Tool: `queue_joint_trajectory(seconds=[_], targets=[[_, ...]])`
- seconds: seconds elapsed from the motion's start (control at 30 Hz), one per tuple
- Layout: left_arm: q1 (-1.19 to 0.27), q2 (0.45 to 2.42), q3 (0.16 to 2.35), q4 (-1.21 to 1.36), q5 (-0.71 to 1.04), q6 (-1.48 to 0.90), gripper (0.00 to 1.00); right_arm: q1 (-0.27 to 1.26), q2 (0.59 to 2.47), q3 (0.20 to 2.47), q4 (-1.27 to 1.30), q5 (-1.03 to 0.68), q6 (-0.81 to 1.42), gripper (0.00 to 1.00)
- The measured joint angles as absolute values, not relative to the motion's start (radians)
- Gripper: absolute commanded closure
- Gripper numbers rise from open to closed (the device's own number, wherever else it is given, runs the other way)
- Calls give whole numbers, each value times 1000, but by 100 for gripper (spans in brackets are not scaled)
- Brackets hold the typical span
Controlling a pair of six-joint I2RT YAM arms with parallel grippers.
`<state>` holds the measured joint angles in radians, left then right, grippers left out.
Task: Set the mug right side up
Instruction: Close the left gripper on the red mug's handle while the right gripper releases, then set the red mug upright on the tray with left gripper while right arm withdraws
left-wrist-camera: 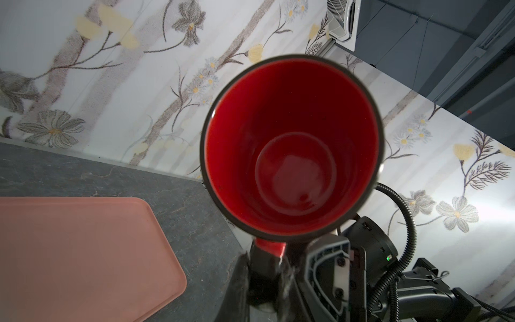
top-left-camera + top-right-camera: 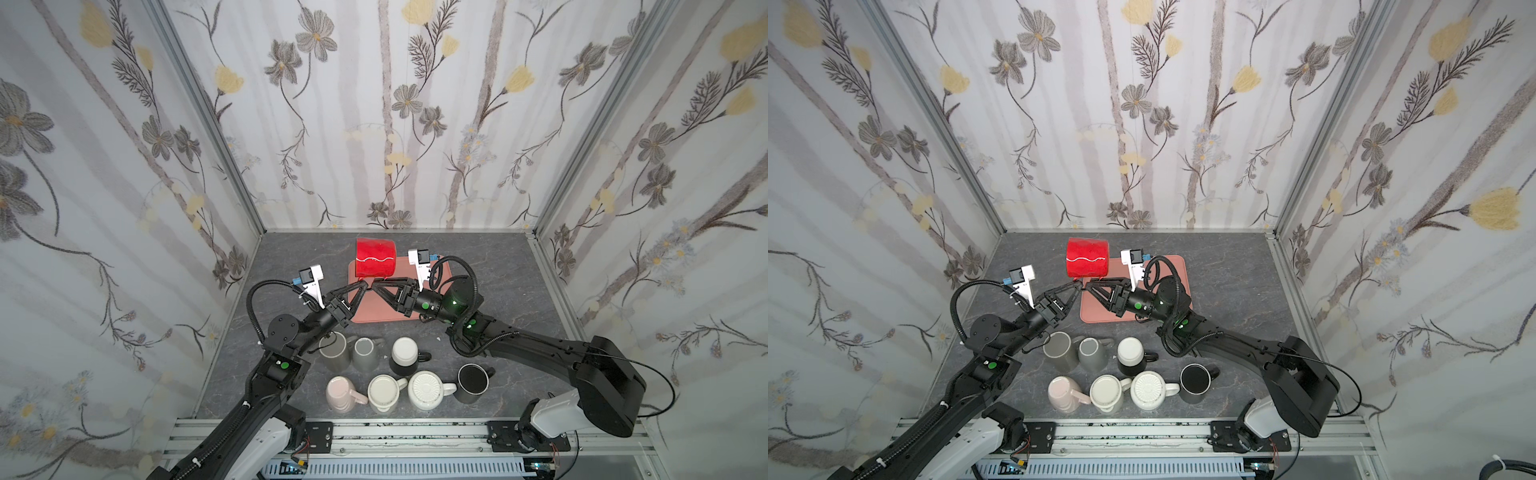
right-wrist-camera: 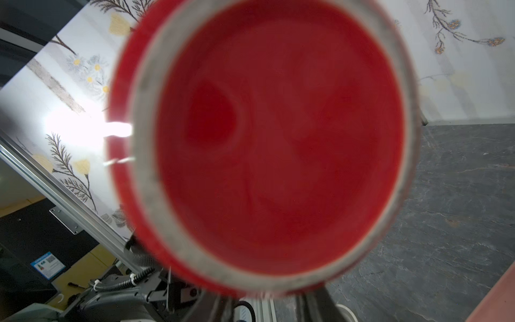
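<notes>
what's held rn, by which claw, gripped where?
Left claw is shut on the red mug by its handle; the mug is on its side. Right claw meets it there, but whether it grips cannot be told.

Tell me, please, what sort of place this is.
Probably a robot test cell, not a home: wallpapered panels in an aluminium frame, two arms mounted on a rail, mugs on a stone-look tabletop.

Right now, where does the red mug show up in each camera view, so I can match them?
Top view: red mug near centre, by the pink tray's far edge.
Top view: mug left of centre, same tray edge.
Left wrist: mug centre-right, mouth facing the camera.
Right wrist: mug fills the middle, base facing the camera.
Shared landmark: the pink tray.
</notes>
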<state>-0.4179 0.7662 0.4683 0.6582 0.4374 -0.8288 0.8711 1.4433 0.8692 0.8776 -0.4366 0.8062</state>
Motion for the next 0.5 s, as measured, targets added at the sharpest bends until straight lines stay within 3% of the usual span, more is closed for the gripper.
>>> queue_joint_trajectory(seconds=[0.3, 0.5], targets=[[-433, 896, 601, 402, 314, -678, 100, 793, 1235, 676, 766, -334, 757, 46], [-456, 1106, 693, 280, 155, -537, 100, 707, 1099, 573, 694, -288, 749, 47]])
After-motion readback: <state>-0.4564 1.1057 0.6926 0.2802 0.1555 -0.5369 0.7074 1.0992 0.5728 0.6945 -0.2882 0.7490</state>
